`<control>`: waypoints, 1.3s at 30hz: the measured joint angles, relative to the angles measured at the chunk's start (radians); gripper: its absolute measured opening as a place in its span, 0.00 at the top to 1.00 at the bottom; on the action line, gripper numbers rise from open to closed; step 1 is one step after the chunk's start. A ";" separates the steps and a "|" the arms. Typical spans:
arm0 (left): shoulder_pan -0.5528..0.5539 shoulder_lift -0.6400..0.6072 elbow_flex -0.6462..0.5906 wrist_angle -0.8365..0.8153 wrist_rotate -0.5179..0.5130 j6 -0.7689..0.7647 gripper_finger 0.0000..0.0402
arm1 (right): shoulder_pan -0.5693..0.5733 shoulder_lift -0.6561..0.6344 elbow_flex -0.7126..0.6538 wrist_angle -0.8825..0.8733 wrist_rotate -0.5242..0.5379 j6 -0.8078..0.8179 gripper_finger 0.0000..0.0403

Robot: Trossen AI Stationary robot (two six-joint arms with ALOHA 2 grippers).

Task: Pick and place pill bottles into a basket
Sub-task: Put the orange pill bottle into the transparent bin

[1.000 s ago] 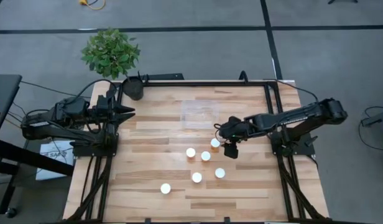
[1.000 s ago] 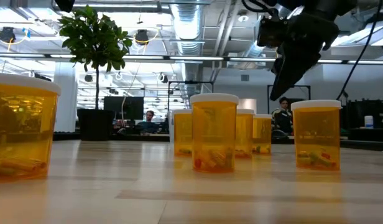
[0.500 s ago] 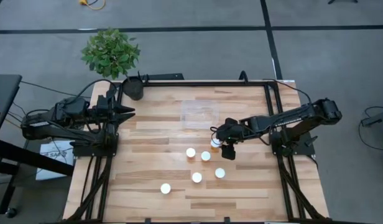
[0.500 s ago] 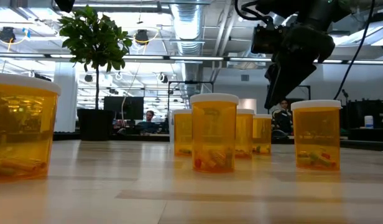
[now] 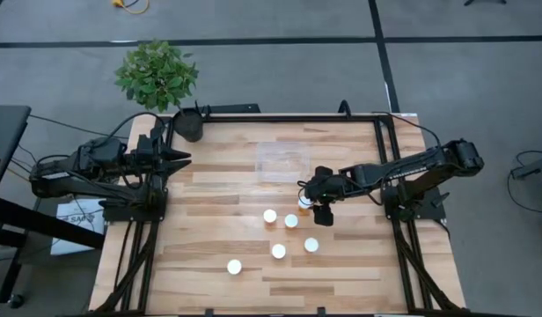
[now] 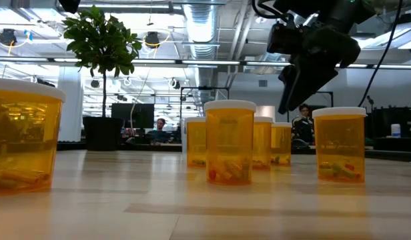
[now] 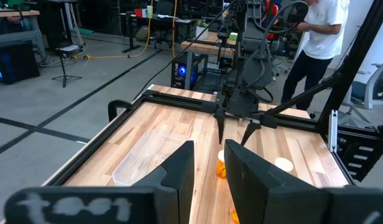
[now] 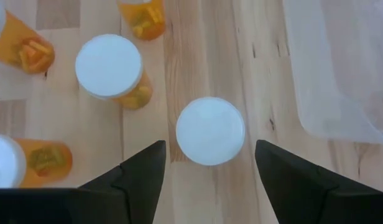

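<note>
Movement over the last second belongs to the right arm alone: the right gripper [image 5: 303,197] has slid leftward from beside the bottle cluster to a spot directly above the pill bottle [image 8: 210,130] nearest the basket [image 5: 282,162], and in the low view it has dropped closer to the caps. Its fingers [image 8: 138,171] stand wide apart with the white cap centred between them and nothing held (the wrist view shows clear wood on both sides of the cap). That reads as the line-up for a first grasp; what remains is likely a straight descent and a squeeze.

All six bottles stand upright on the table [image 5: 209,220], none in the basket, so the task is at its start. The other five, among them a lone bottle [image 5: 234,266] near the front edge, have not shifted. The basket lies just beyond the targeted bottle, a short carry away.

The left gripper [image 5: 185,159] rests slightly open at the table's left edge, unchanged, near the dark plant pot [image 5: 189,123].
</note>
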 joint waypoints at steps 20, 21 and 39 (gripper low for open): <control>0.000 0.000 0.000 0.000 0.000 0.000 0.81 | 0.000 0.045 0.073 -0.086 -0.002 0.008 0.40; 0.000 0.000 0.000 0.000 0.000 0.000 0.81 | 0.000 0.061 0.089 -0.131 -0.002 0.008 0.40; 0.000 0.000 0.000 0.000 0.003 0.000 0.81 | -0.003 0.162 0.215 -0.205 -0.008 -0.078 0.33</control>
